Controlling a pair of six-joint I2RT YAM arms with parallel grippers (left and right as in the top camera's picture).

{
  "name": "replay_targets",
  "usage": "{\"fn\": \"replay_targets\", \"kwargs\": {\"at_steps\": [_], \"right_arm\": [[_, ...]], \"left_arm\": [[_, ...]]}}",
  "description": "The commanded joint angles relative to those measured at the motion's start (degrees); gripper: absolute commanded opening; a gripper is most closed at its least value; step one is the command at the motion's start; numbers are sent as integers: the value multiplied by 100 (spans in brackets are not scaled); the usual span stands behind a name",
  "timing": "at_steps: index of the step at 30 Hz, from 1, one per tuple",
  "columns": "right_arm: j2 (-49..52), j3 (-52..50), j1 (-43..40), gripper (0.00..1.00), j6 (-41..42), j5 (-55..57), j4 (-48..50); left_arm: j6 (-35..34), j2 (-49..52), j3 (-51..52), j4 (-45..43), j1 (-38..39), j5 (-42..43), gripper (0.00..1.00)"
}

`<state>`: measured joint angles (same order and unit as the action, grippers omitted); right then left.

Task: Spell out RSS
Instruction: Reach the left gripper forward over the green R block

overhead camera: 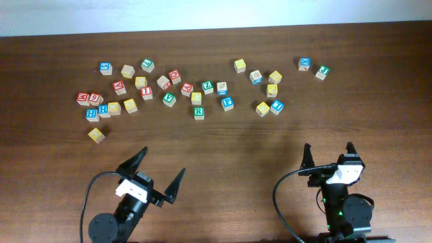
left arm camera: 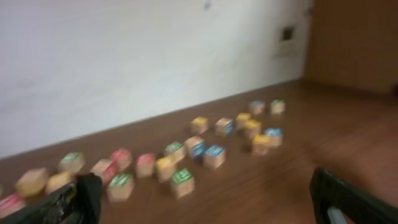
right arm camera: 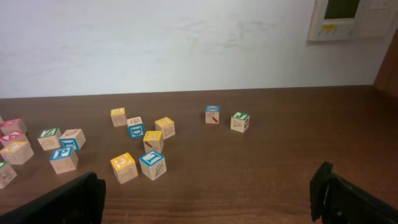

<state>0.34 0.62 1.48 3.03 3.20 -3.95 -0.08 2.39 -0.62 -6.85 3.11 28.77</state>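
left tool point(overhead camera: 162, 162) wide open, empty | right tool point(overhead camera: 329, 146) wide open, empty | R cube point(overhead camera: 198, 113) well beyond both

Worktop point(overhead camera: 223, 155): dark brown wood grain, carrying everything in a single layer.
Left cluster point(overhead camera: 163, 82): most of the wooden letter blocks, spread ahead of the left jaws.
Lone yellow cube point(overhead camera: 96, 135): apart from that cluster, closest to the left jaws.
Green R cube point(overhead camera: 198, 113): at the cluster's near edge, ahead and right of the left jaws.
Right group point(overhead camera: 272, 90): fewer blocks, ahead and left of the right jaws.
Far pair: blue-topped cube point(overhead camera: 305, 63) and green-topped cube point(overhead camera: 322, 71), near each other, farthest ahead of the right jaws.
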Motion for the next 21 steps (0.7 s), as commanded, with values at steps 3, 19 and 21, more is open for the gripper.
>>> {"fn": "replay_targets", "kwargs": {"at_steps": [3, 19, 21], "right_arm": [[13, -31, -37, 98, 39, 114, -37], [13, -31, -37, 98, 39, 114, -37], [13, -31, -37, 98, 39, 114, -37]], "left_arm": [[-824, -9, -485, -1145, 20, 446, 99], [-400, 2035, -4247, 890, 22, 348, 99], [-638, 2317, -4568, 1182, 22, -114, 99]]}}
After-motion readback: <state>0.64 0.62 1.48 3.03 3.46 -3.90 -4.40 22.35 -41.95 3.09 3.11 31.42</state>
